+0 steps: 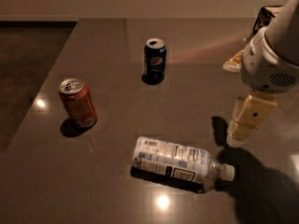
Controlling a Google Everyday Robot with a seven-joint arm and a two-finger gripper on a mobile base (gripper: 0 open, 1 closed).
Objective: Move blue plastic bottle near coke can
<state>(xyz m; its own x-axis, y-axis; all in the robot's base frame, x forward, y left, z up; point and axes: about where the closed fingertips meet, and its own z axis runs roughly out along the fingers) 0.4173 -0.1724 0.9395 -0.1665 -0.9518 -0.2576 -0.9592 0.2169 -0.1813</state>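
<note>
The blue plastic bottle (180, 159) lies on its side at the front middle of the dark table (117, 78), with its white cap pointing right. The coke can (77, 102) stands upright at the left, well apart from the bottle. My gripper (240, 133) hangs down from the white arm (273, 55) at the right. It is just right of and above the bottle's cap end and holds nothing.
A dark blue Pepsi can (154, 60) stands upright at the back middle. A pale object (233, 62) lies at the right edge behind the arm. The table's left edge (42, 83) drops to a dark floor.
</note>
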